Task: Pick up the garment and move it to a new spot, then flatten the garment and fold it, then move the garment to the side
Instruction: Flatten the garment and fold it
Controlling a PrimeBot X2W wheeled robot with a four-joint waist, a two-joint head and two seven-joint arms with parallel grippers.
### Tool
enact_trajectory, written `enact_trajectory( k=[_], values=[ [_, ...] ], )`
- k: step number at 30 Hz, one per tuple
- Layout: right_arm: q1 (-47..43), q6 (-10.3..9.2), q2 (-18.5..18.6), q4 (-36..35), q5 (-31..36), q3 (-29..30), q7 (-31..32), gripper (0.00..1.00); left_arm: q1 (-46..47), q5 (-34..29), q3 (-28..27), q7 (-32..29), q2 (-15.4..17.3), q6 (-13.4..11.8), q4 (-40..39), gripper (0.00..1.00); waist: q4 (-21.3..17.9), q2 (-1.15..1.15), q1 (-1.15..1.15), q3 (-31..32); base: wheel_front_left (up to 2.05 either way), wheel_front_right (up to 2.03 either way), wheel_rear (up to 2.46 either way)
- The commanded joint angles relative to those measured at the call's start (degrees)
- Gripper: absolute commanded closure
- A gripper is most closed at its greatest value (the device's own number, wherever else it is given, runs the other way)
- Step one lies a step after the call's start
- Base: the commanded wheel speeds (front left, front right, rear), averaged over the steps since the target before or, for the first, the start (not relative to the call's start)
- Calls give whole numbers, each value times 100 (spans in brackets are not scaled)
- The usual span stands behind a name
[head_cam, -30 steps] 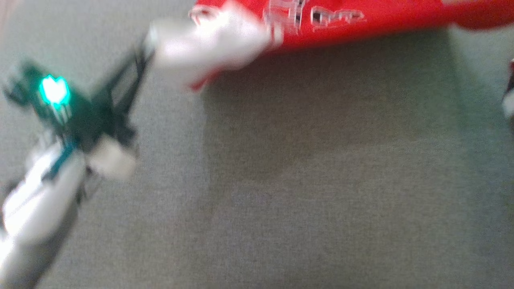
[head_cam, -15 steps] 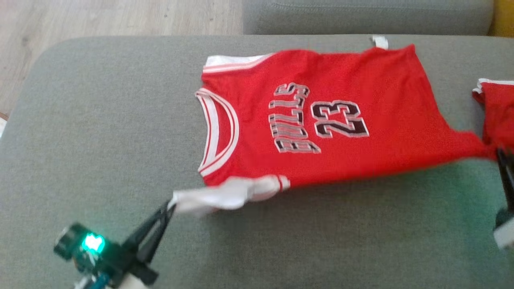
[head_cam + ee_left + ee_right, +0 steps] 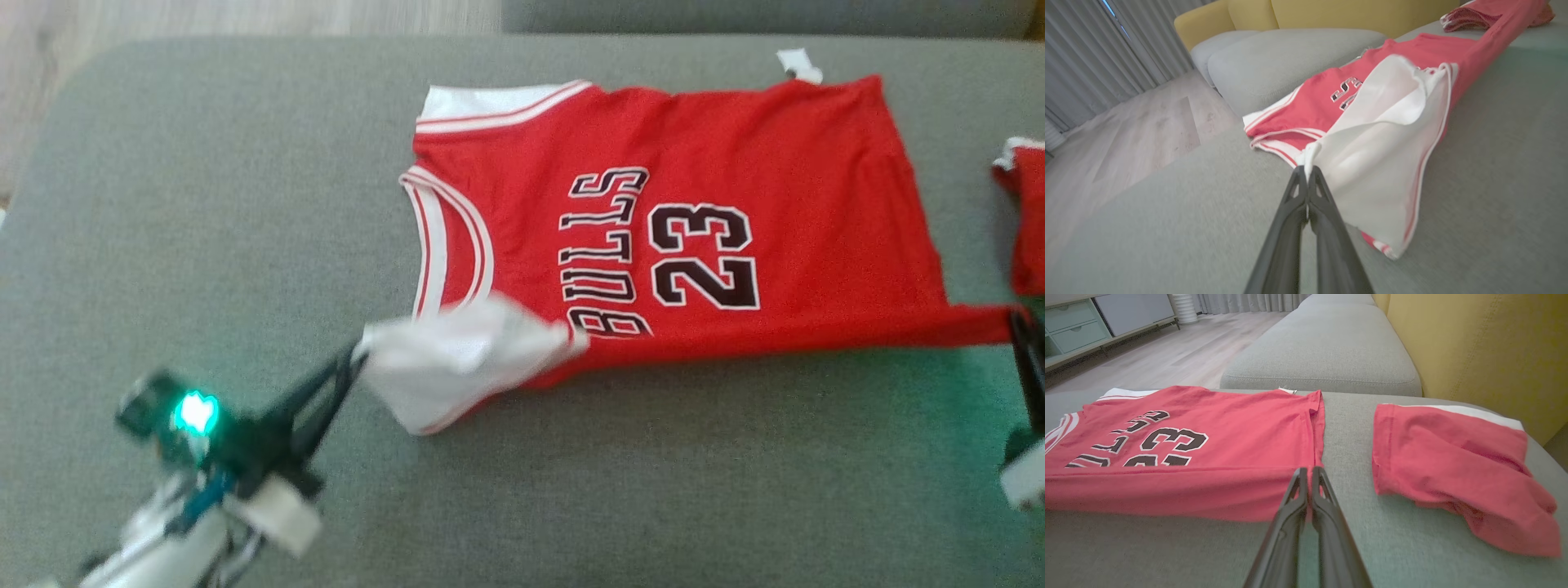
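Garment point(image 3: 1229, 416); drawers point(image 3: 1070, 326) beyond, right wrist view

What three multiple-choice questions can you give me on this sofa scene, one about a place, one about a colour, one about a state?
1. Where does the smaller red garment lie relative to the jersey?
A. On top of it
B. To the robot's right of it, apart
C. Tucked under it

2. What colour fills the jersey's number?
A. Yellow
B. Blue
C. Black

3. How is the left gripper?
A. Shut on the jersey
B. Open above the jersey
C. Shut on nothing

Answers:
1 B, because a strip of grey cushion shows between the two.
2 C, because the 23 is black with a white outline.
3 A, because its closed fingertips pinch the jersey's white flap.
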State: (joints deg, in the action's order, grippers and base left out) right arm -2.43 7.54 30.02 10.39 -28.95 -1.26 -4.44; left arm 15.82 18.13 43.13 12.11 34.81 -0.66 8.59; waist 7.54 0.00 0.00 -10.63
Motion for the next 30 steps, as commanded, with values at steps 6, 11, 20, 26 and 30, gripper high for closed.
enact_trajectory(
  k=[6,11,20,26,30],
  values=[
    [1055,-5,214,263,185,-150,208,100,1435,-399,-76,71,-150,338,623,100,63,0,0,-527,0,0,0],
    [1684,-5,235,624,285,-374,224,100,2182,-671,-10,196,-401,437,1283,100,80,0,0,-788,0,0,0],
    [2090,-5,188,1195,200,-569,-7,0,2487,-891,-315,285,-863,-236,1674,0,175,0,0,-888,0,0,0],
    [1978,-5,1,1441,182,-489,-353,0,1153,-78,-867,287,-1408,-490,1308,0,145,0,0,-759,0,0,0],
    [1961,-5,-54,1519,155,-450,-452,0,516,315,-1016,288,-1760,-357,1329,0,130,0,0,-717,0,0,0]
  ],
)
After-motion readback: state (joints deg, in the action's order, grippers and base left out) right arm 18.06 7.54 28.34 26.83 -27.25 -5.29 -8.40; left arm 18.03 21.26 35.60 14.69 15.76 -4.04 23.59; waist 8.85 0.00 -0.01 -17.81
